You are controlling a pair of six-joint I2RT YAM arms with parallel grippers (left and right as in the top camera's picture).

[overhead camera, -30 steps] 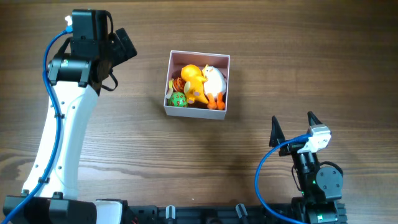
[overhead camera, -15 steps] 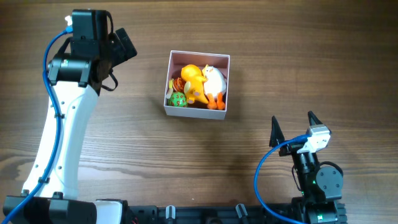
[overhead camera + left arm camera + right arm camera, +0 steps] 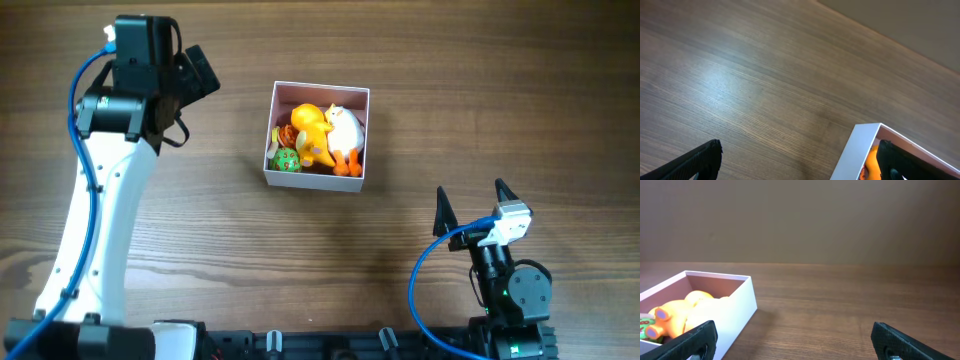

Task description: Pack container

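Note:
The container [image 3: 312, 181], a square white-walled box with a pinkish inside, sits in the upper middle of the table. It holds an orange toy [image 3: 310, 127], a white toy [image 3: 346, 127] and a small green ball [image 3: 288, 161]. My left gripper [image 3: 200, 72] hovers to the left of the box, open and empty. In the left wrist view, the left gripper [image 3: 799, 146] has the container's corner [image 3: 856, 152] near its right finger. My right gripper [image 3: 470, 190] stands open near the front right, apart from the box. From the right wrist, the right gripper [image 3: 793, 328] faces the container [image 3: 735, 311] at the left, with the orange toy [image 3: 675, 312] inside.
The wooden table [image 3: 500, 90] stretches around the box. The left arm's white link [image 3: 95, 230] runs along the left side, and blue cables [image 3: 425, 275] loop by the right arm's base at the front edge.

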